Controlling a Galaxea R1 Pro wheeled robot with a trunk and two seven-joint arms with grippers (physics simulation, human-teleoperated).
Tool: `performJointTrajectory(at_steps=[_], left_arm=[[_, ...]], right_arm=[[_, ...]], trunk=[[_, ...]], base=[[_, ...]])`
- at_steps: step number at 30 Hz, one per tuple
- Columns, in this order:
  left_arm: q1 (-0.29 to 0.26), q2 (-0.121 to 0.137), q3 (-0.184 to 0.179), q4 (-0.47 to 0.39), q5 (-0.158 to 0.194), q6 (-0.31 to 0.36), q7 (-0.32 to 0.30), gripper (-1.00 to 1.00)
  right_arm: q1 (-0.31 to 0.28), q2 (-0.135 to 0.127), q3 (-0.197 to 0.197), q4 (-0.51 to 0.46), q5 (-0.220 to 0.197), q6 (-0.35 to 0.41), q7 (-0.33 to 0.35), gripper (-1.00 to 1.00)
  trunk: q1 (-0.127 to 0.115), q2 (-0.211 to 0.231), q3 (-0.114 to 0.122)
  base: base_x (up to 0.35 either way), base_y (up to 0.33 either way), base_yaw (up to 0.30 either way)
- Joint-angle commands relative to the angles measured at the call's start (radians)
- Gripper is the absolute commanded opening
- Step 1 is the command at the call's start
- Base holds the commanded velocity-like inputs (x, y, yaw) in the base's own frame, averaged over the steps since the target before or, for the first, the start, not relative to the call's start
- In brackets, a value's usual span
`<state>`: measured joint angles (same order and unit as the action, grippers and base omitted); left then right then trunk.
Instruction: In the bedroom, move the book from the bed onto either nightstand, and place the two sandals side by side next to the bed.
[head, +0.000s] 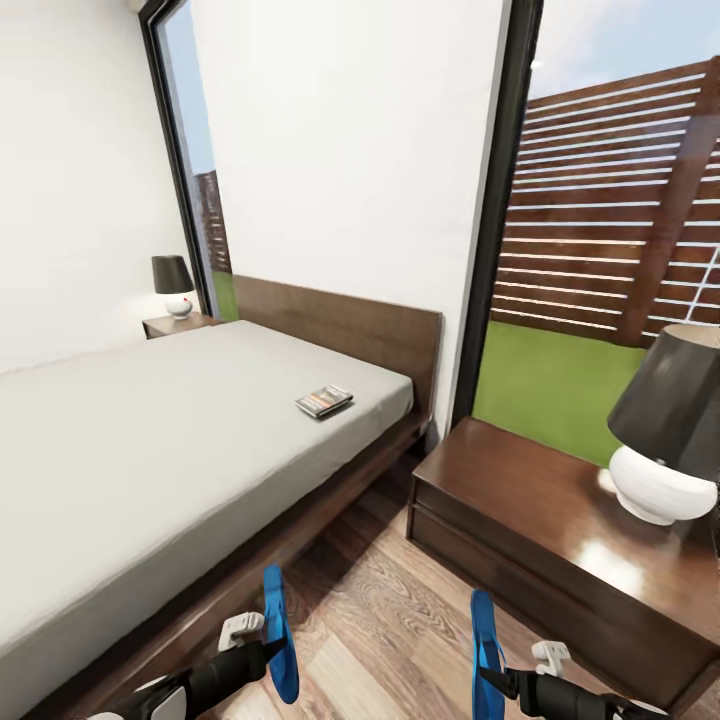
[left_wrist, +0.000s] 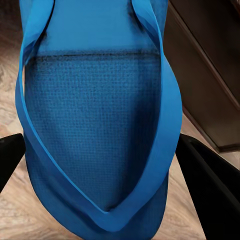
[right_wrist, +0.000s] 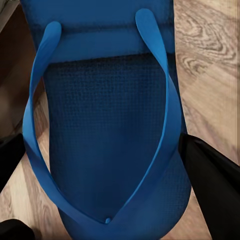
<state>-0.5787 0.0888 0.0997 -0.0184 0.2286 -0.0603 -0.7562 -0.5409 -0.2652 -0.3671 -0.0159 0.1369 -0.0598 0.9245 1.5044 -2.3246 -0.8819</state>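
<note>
The left pincer (head: 268, 648) grips one sandal (head: 279, 632) on edge above the floor (head: 390, 610), just beside the bed (head: 150, 440) frame. The right pincer (head: 500, 683) holds the other sandal (head: 487, 645) the same way, nearer the nightstand (head: 540, 520) that carries a lamp (head: 665, 440). The book (head: 324, 401) lies on the bed, near its headboard end. A second nightstand (head: 180, 323) stands beyond the bed.

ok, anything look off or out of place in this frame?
Mainly the book: it lies on the bed near the headboard, not on a nightstand. Both blue sandals are off the floor, held edge-up, one in the left hand, the other in the right hand. No damage visible.
</note>
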Motion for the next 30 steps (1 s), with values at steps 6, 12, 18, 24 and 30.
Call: performJointTrajectory(at_steps=[6, 12, 18, 24, 30], left_arm=[[-0.001, 0.0, 0.008, 0.002, -0.006, -0.004, -0.004, -1.0], [-0.001, 0.0, 0.008, 0.002, -0.005, -0.004, -0.005, -1.0], [-0.001, 0.0, 0.008, 0.002, -0.006, -0.004, -0.004, -1.0], [-0.001, 0.0, 0.008, 0.002, -0.006, -0.004, -0.004, -1.0], [-0.001, 0.0, 0.008, 0.002, -0.006, -0.004, -0.004, -1.0]], right_arm=[[-0.001, 0.0, -0.007, 0.001, 0.01, -0.006, 0.001, -1.0], [-0.001, 0.0, -0.007, 0.001, 0.011, -0.006, 0.001, -1.0], [-0.001, 0.0, -0.007, 0.001, 0.011, -0.006, 0.001, -1.0], [-0.001, 0.0, -0.007, 0.001, 0.01, -0.006, 0.001, -1.0], [-0.001, 0.0, -0.007, 0.001, 0.01, -0.006, 0.001, -1.0]], trunk=[[0.0, 0.0, -0.001], [0.0, 0.0, -0.001], [0.0, 0.0, -0.001], [0.0, 0.0, -0.001], [0.0, 0.0, -0.001]], base=[[-0.005, -0.013, 0.046], [0.0, 0.0, 0.21], [0.0, 0.0, 0.231], [0.0, 0.0, 0.232], [-0.021, 0.0, 0.232]])
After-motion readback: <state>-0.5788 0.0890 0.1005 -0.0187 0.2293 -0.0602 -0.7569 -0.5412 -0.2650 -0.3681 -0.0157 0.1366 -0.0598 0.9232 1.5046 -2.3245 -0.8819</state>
